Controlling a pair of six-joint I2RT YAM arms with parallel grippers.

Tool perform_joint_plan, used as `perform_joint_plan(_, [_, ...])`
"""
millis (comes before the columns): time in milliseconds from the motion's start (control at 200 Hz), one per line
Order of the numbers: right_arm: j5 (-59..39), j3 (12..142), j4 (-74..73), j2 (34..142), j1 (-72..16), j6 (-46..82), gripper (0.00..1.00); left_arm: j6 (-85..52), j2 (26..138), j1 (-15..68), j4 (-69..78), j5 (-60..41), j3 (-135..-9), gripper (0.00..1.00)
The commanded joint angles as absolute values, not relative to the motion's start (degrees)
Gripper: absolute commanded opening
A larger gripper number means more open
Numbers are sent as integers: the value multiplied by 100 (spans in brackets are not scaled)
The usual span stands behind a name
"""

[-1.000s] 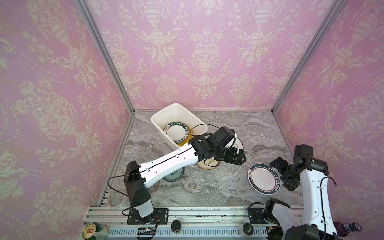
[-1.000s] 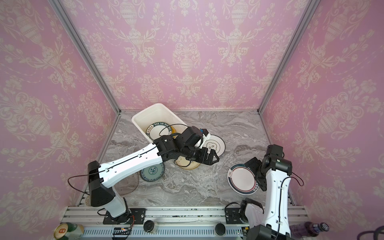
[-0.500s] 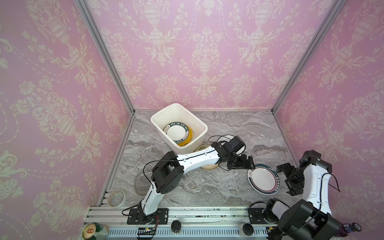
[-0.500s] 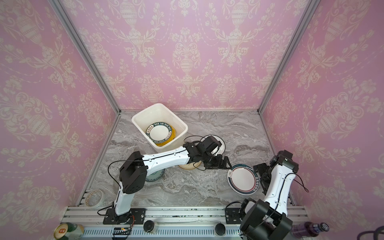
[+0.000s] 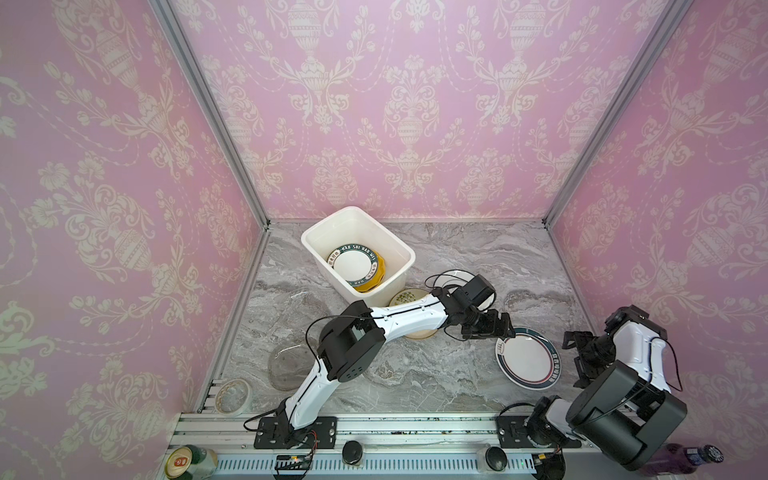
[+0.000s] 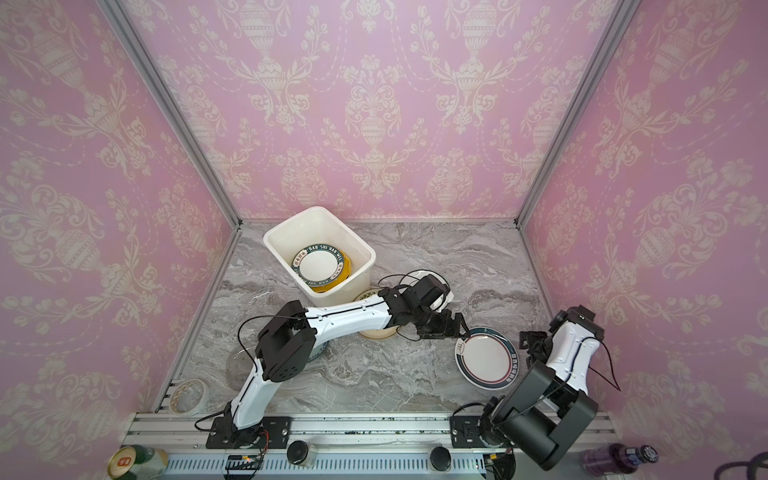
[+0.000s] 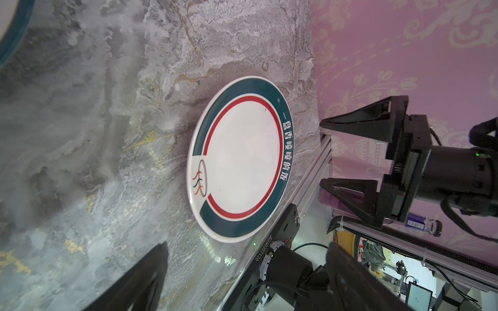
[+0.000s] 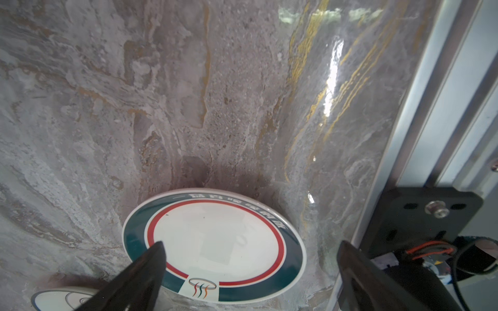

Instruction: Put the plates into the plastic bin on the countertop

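Teal-rimmed plate [image 5: 528, 359] lies flat on my marble desk [image 5: 415, 374], towards the right in both top views and well apart from the white bin [image 5: 316, 235] at the back. My left tool [image 5: 503, 327] reaches across the middle and hangs just beside that plate's rim, jaws spread with nothing between them. My right tool [image 5: 577, 355] sits off the plate's opposite side, likewise released and empty. Neither tip touches the rim. Inside the bin a white lettered plate [image 5: 356, 266] rests on a yellow plate [image 5: 372, 284]. A cream plate [image 5: 405, 297] lies under my left arm, beside the bin.
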State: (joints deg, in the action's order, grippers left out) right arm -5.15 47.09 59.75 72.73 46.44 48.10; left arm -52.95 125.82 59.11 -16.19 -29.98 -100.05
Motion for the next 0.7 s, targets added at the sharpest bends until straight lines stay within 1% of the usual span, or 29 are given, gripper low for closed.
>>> perform_joint_plan(0, [-387,4962,5747,7562,4710,4648,100,-5435,12811,5946,-1277,-3262,-9977,94])
perform_joint_plan(290, [-586,4875,5166,8121,4720,4814,100,-5543,13214,5950,-1361,-3348,-10341,96])
perform_joint_plan(595, [-668,4377,4757,8364,4712,4817,100,-5648,13514,5941,-1347,-3387,-10541,94])
perform_joint_plan(695, [-659,4218,4660,8413,4702,4825,100,-5691,13603,5935,-1289,-3500,-10606,92])
